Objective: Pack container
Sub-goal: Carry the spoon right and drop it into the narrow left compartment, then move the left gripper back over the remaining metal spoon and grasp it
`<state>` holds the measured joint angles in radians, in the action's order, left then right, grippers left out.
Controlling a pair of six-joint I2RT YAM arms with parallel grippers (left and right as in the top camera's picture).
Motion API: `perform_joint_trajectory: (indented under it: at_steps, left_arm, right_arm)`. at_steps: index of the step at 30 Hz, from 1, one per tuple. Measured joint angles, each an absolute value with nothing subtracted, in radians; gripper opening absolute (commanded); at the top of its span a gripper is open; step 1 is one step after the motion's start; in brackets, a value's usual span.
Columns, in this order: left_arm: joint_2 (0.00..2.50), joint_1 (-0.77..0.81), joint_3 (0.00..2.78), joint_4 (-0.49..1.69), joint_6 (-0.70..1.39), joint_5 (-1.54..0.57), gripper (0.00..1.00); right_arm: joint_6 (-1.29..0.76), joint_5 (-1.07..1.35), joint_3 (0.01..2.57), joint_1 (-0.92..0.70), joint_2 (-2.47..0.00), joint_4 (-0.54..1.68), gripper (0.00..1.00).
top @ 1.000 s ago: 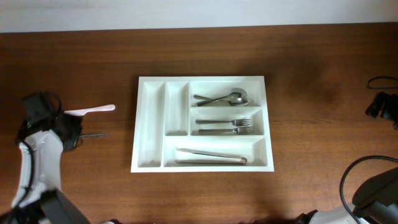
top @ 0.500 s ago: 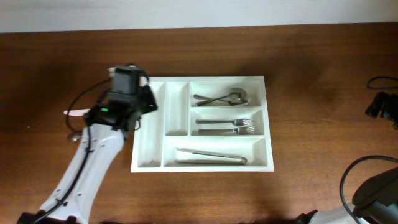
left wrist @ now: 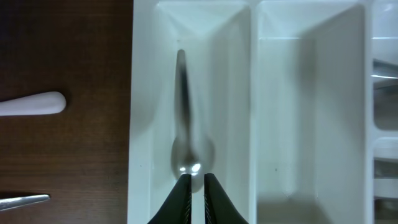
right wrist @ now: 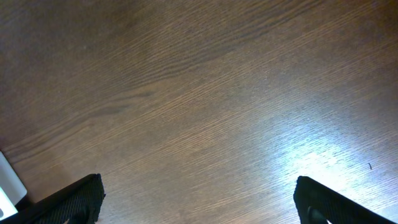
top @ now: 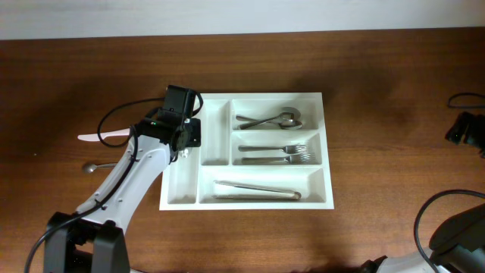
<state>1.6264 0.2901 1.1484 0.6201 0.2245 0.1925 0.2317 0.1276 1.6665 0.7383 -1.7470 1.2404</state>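
Overhead: container (top: pixel 265 96) sits mid-frame on the counter (top: pixel 379 91), long side across. Above its narrow compartment at the frame-left edge hangs the left pincer (left wrist: pixel 197 186).

Wrist view: spoon (left wrist: pixel 183 112) appears to lie lengthwise in that slot. Bowl right at the fingertips, handle running toward the top of the frame. Tips nearly together with a thin gap. Cannot tell whether they pinch the bowl's edge or stand just clear of it.

Other arm: right pincer (right wrist: pixel 202 202) spread wide over bare counter, holding nothing.

Judgement: step in hand is letting the spoon go.
- Part the tips only a little; the slot walls sit close on either side.
- Lift straight up so neither finger drags the bowl or knocks a wall.
- Check the spoon rests flat before moving off.

On the counter frame-left of the container: a pale plastic handle (top: pixel 106 135) and a metal piece (top: pixel 98 167), probably next to be packed.
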Motion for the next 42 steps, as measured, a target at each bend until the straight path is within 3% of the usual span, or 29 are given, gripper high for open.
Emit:
perform_joint_trajectory:
  at_steps: [2, 5, 6, 7, 8, 14, 19, 25, 42]
  left_arm:
    - [1.627, 0.289, 1.148, 0.619, 0.221, 0.194, 0.26]
    - [1.627, 0.289, 1.148, 0.618, 0.211, 0.197, 0.68]
    - [1.627, 0.289, 1.148, 0.617, 0.212, 0.202, 0.87]
    - [1.627, 0.289, 1.148, 0.616, 0.212, 0.206, 0.97]
    - [1.627, 0.289, 1.148, 0.616, 0.212, 0.215, 0.99]
    - [1.627, 0.252, 1.159, 0.62, 0.249, 0.309, 0.99]
    - [1.627, 0.11, 1.17, 0.723, 0.533, 0.329, 0.99]
    - [1.627, -0.098, 1.17, 0.759, 0.881, 0.183, 0.99]
    - [1.662, -0.283, 1.17, 0.871, 1.332, 0.073, 0.99]
  right_arm:
    - [0.232, 0.128, 1.666, 0.738, -1.747, 1.24, 0.99]
    - [0.231, 0.128, 1.666, 0.738, -1.747, 1.24, 0.99]
    - [0.232, 0.128, 1.666, 0.738, -1.747, 1.24, 0.99]
    - [0.232, 0.128, 1.666, 0.738, -1.747, 1.24, 0.99]
    - [0.232, 0.128, 1.666, 0.738, -1.747, 1.24, 0.99]
    - [0.231, 0.128, 1.666, 0.738, -1.747, 1.24, 0.99]
    - [0.231, 0.128, 1.666, 0.738, -1.747, 1.24, 0.99]
    - [0.231, 0.128, 1.666, 0.738, -1.747, 1.24, 0.99]
    - [0.231, 0.128, 1.666, 0.738, -1.747, 1.24, 0.99]
